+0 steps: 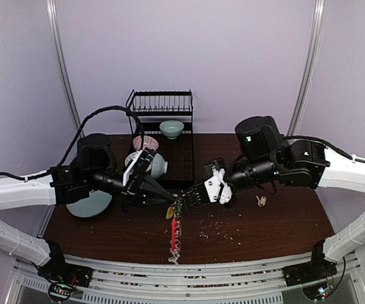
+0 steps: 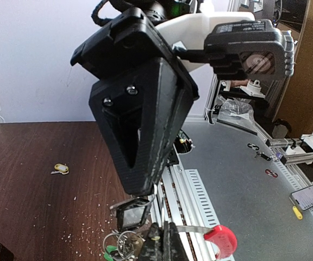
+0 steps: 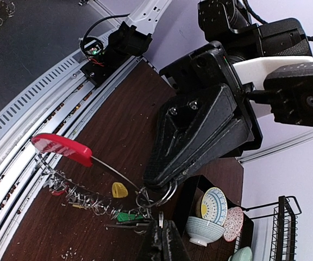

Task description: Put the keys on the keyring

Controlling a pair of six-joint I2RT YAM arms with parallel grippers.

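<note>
Lengthwise, keyring [image 1: 173, 235] toward near edge

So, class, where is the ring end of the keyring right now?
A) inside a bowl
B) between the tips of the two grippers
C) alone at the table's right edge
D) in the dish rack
B: in the top view the left gripper and right gripper meet tip to tip at the keyring, whose red strap trails toward the near edge.
</note>
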